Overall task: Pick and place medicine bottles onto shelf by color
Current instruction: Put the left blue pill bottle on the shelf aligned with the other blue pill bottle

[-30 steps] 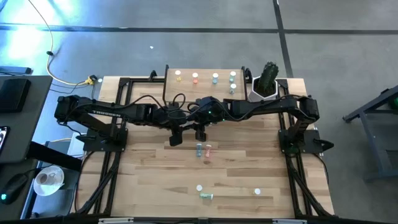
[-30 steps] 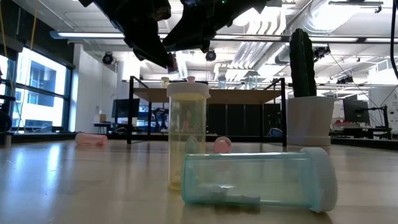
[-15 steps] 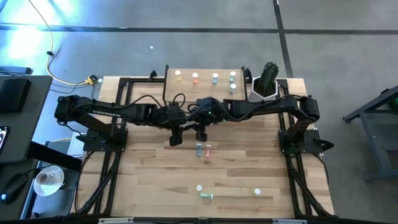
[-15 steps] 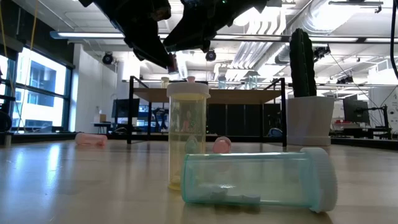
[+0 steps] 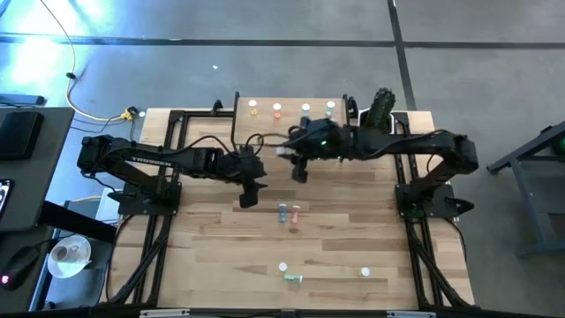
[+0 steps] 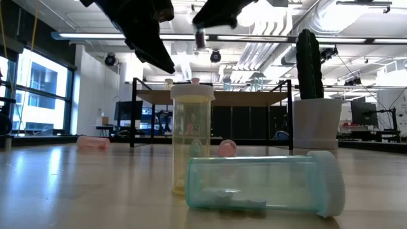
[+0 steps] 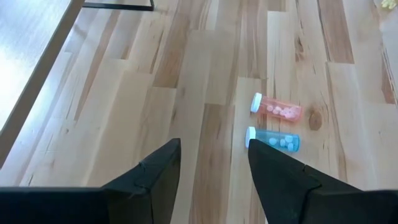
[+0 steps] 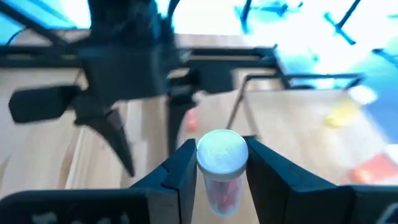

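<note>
Gripping a pink bottle, right gripper above the table.

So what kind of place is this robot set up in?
Probably a robotics lab or open workshop: bare ceiling ducts overhead, rows of desks with monitors behind the table, and a bare concrete floor around it.

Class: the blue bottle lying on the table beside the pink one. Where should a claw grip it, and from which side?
Grip the blue bottle across its round body, coming straight down from above. It lies on its side, its white cap at one end, parallel to the pink bottle with a gap between, so one finger probably fits there.
</note>
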Motion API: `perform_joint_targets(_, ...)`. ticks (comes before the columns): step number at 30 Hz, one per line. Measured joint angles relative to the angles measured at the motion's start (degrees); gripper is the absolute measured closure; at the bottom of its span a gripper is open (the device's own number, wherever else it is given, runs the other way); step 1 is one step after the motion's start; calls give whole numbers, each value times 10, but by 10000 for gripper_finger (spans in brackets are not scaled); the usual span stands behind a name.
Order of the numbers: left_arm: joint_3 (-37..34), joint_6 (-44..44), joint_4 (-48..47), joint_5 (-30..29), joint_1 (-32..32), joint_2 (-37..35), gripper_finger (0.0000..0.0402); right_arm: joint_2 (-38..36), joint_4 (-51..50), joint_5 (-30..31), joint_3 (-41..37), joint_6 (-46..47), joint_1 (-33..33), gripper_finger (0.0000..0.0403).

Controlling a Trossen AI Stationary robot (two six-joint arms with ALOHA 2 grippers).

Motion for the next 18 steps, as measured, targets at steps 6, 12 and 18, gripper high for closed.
perform_joint_targets(6, 0, 0, 0, 0, 0, 0, 224, -66, -10, 20, 0, -10, -17, 295)
perform_joint_targets(12, 0, 0, 0, 0, 0, 0, 223, -109, -10, 62, 0, -18, -25, 295)
perform_joint_targets(18, 0, 0, 0, 0, 0, 0, 224, -99, -4, 122, 0, -41, -35, 295)
